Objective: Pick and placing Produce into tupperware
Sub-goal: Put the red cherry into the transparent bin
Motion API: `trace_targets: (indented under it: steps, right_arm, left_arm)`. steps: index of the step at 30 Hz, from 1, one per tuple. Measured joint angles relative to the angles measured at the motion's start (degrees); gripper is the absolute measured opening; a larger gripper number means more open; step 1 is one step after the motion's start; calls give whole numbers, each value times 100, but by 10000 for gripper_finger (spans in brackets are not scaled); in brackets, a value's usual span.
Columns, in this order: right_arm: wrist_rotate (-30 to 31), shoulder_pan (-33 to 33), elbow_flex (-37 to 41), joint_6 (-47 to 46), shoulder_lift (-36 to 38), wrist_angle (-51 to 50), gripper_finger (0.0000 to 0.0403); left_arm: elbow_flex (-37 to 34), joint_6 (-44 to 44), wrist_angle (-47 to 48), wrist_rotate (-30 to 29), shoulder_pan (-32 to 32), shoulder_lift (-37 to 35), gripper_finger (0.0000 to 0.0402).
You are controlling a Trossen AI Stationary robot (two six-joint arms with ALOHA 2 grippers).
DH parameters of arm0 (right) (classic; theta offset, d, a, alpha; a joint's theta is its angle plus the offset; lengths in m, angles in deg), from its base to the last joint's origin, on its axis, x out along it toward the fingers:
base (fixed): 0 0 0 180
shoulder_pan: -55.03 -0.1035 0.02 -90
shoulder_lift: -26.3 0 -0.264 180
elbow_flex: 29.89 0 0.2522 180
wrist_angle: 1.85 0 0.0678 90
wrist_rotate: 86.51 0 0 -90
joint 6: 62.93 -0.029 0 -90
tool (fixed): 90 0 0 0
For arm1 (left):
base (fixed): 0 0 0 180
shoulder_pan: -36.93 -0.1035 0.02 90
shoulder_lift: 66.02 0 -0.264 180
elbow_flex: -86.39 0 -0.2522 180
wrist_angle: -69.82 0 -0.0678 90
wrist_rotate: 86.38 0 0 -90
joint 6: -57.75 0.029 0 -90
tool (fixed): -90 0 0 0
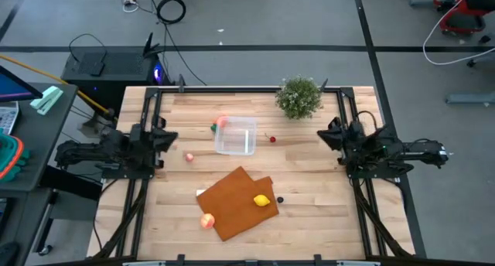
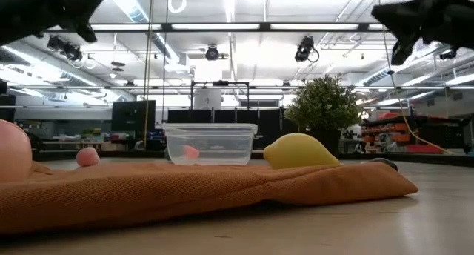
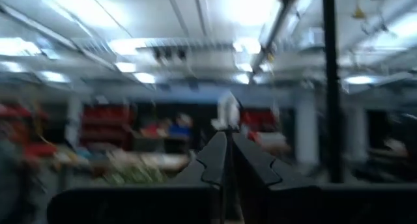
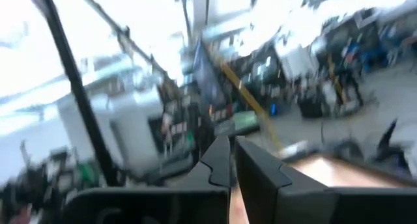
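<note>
Tabletop (image 1: 309,212) is pale wood planks with a visible grain, framed by dark metal rails. Tupperware (image 1: 235,136) sits near the centre toward the far side: clear plastic, squarish, rounded corners, low walls; in the low view (image 2: 211,143) a small pink piece (image 2: 189,153) shows through its wall. A peach-pink round piece (image 1: 223,121) lies at the container's far-left corner, with a tiny green piece (image 1: 213,127) just beside it; whether the peach-pink one is inside the rim cannot be told. A small red piece (image 1: 272,139) lies just right of the container, a small pink piece (image 1: 189,157) to its left, both on bare wood. Orange-brown mat (image 1: 236,200) lies on the near side of the container, flat, soft-looking, slightly rumpled at its edge in the low view. Yellow lemon (image 1: 263,200), smooth with a pointed tip, rests on the mat's right part; a small dark piece (image 1: 280,199) lies just off the mat beside it. Peach-orange round fruit (image 1: 207,220) sits at the mat's near-left edge. Bushy green potted plant (image 1: 298,97) stands at the far edge. Left gripper (image 1: 164,136) is folded back at the left side of the tabletop, raised; its fingers (image 3: 215,162) are pressed together, holding nothing. Right gripper (image 1: 325,133) is tucked at the right side, also raised; its fingers (image 4: 257,168) are likewise pressed together on nothing.
</note>
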Motion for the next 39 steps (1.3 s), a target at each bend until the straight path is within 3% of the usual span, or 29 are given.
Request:
trace_targets:
  steps: [5,11,17,24,31,39]
  right_arm:
    - [363,1,-4,26,2,1157,0]
    - [385,0,-12,-241,2,2294,0]
    - [702,2,-401,-741,2,2290,0]
    - [857,2,-1021,-207,-36,2211,0]
    - [1032,2,-2039,301,-654,1429,0]
    - [2104,0,-3676,678,-1737,32,0]
  left_arm:
    - [0,615,-971,-377,0,-4,25]
    - [0,734,-1700,-1354,-1,-2,20]
    - [0,14,-2147,-2579,-1,-4,26]
    - [6,-175,-2139,-3167,-1,-2,25]
    - [555,-263,-1496,-3329,-1,2,17]
    - [1814,-264,763,-3413,1,2,36]
